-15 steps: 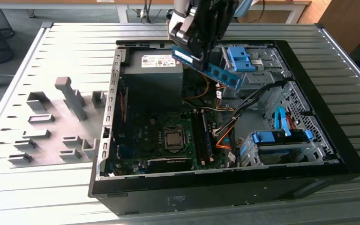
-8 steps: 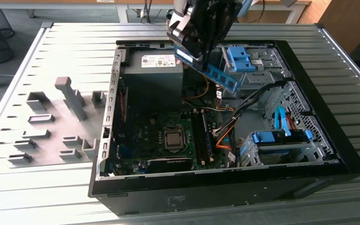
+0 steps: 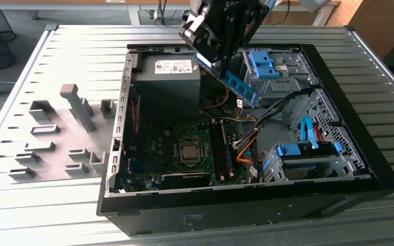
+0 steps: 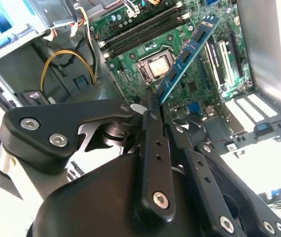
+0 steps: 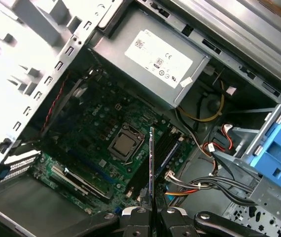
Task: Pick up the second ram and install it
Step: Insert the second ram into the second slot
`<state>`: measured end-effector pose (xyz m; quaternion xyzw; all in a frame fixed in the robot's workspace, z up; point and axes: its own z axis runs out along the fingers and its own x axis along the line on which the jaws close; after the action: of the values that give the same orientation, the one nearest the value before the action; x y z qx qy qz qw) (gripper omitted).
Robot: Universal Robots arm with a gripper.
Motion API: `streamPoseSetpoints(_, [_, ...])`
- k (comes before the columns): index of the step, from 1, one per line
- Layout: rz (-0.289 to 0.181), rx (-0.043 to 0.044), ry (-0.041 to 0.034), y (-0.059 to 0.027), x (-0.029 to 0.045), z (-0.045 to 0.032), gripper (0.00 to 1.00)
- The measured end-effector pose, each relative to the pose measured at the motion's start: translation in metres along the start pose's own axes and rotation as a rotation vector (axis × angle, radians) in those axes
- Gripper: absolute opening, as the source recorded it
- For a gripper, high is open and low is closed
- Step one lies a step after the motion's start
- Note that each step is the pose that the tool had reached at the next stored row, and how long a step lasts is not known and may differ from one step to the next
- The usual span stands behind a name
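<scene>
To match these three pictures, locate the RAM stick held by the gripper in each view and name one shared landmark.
Exterior view: the second ram slants down from the gripper, above the open case, near the blue drive cage.
Second wrist view: it extends diagonally from the gripper over the motherboard, crossing beside the CPU socket.
First wrist view: edge-on, a thin line next to the CPU socket.
Shared landmark: the CPU socket.

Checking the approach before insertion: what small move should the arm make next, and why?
Probably ease down toward the memory slots while levelling the second ram: the gripper holds it partway along its length, tilted in the air over the open case, not yet touching the motherboard.
</scene>
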<state>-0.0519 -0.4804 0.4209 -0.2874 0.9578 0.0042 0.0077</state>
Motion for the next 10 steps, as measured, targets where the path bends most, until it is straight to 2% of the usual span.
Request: streamPoseSetpoints(10, [0.011, 0.0002, 0.0000, 0.0000, 0.0000, 0.0000, 0.14])
